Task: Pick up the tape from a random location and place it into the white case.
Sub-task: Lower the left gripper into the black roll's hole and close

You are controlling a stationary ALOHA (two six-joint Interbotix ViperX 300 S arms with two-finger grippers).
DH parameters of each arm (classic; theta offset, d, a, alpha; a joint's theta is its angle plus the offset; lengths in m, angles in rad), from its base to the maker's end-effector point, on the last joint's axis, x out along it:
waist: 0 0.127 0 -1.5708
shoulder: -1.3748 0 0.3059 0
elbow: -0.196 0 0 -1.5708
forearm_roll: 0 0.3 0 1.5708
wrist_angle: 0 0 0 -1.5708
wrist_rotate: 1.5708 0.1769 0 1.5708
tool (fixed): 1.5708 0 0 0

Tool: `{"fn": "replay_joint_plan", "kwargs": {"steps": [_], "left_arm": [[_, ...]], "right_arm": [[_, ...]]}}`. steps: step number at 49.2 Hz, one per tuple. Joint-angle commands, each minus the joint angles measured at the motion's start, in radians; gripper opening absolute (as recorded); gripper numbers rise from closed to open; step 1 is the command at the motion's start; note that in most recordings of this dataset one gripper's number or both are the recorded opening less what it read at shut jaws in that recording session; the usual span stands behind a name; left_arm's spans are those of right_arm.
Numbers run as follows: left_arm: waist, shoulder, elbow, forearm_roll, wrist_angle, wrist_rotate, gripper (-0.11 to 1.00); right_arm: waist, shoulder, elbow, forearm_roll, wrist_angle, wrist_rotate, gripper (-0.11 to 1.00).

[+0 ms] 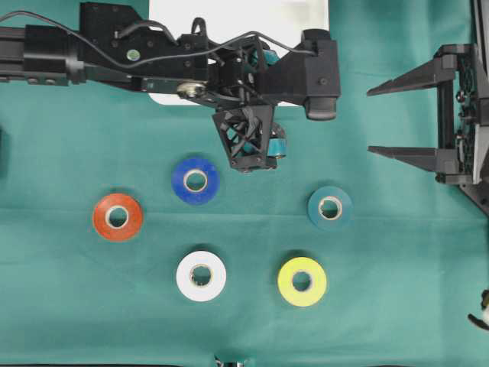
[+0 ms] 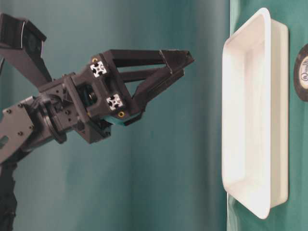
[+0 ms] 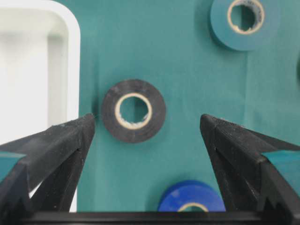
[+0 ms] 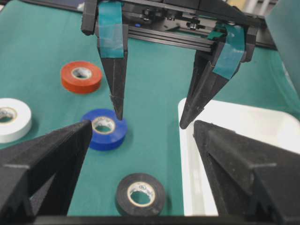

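The black tape roll (image 3: pixel 133 110) lies flat on the green-covered worktop (image 1: pixel 61 306), just beside the long rim of the white case (image 3: pixel 72 56) and not touching it. In the overhead view this roll is hidden beneath the left arm. The white case, a shallow tray with rounded corners and a raised rim, sits at the far edge of the worktop and holds nothing that can be seen.

The left end effector (image 3: pixel 147 124) hangs above the black tape roll with its two fingers spread wide, one on the case side and one on the far side of the roll, gripping nothing. In the right wrist view one of its fingertips (image 4: pixel 117 110) stands over the blue tape roll (image 4: pixel 104 130), the other over the case rim.

Outward from the black roll, the blue roll lies nearest, on the side away from the case. The teal tape roll (image 1: pixel 330 207) lies farther off, toward the right arm. Beyond the blue roll lie the orange tape roll (image 1: pixel 118 217), the white tape roll (image 1: pixel 201 276) and the yellow tape roll (image 1: pixel 302 281), all flat and apart from one another.

The right end effector (image 1: pixel 382 121) rests well away from the black roll, past the teal one, its fingers also spread wide and released, holding nothing.
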Motion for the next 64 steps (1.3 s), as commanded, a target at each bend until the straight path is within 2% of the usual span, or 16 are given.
{"fn": "replay_joint_plan", "kwargs": {"steps": [1, 39, 64], "left_arm": [[-0.005, -0.012, -0.041, 0.003, 0.015, -0.003, 0.98], [-0.008, -0.014, -0.032, 0.005, 0.009, -0.005, 0.98], [-0.012, -0.006, 0.104, 0.005, -0.193, -0.015, 0.98]], "right_arm": [[-0.002, 0.006, -0.020, -0.002, 0.000, -0.002, 0.89], [-0.002, 0.008, -0.020, -0.002, 0.002, 0.000, 0.89], [-0.002, 0.008, -0.020, -0.002, 0.002, 0.000, 0.89]]}}
